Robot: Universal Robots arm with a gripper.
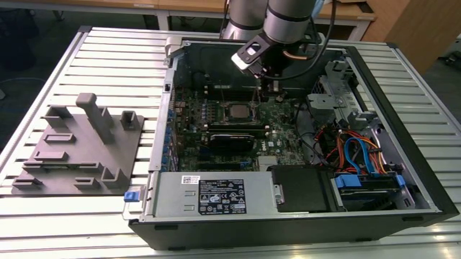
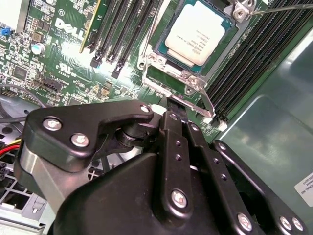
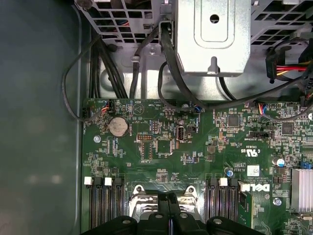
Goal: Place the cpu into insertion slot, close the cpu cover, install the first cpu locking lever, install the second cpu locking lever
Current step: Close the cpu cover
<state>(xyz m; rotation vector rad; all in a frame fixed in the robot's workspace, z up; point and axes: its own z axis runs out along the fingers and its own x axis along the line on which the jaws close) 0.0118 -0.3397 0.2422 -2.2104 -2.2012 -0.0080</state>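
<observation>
Second wrist view shows the cpu (image 2: 195, 34) seated flat in the insertion slot (image 2: 157, 49), with the cpu cover (image 2: 171, 68) open beside it. The chip looks light, stiff and fragile, best held by its edges. Just beside the cover's edge the tool (image 2: 168, 104) hangs with its fingers pressed together, over the green motherboard (image 2: 63, 54)

Straight above the cpu (image 2: 195, 34) the way is free, yet memory slots (image 2: 117, 29) flank it on two sides. Toward the exterior view's right, cables (image 1: 360, 151) and a metal drive cage (image 1: 325, 100) crowd the computer case (image 1: 288, 229); the power supply (image 1: 209, 197) blocks the end nearest that camera. Outside, a grey fixture (image 1: 79, 145) occupies the counter (image 1: 108, 48).
</observation>
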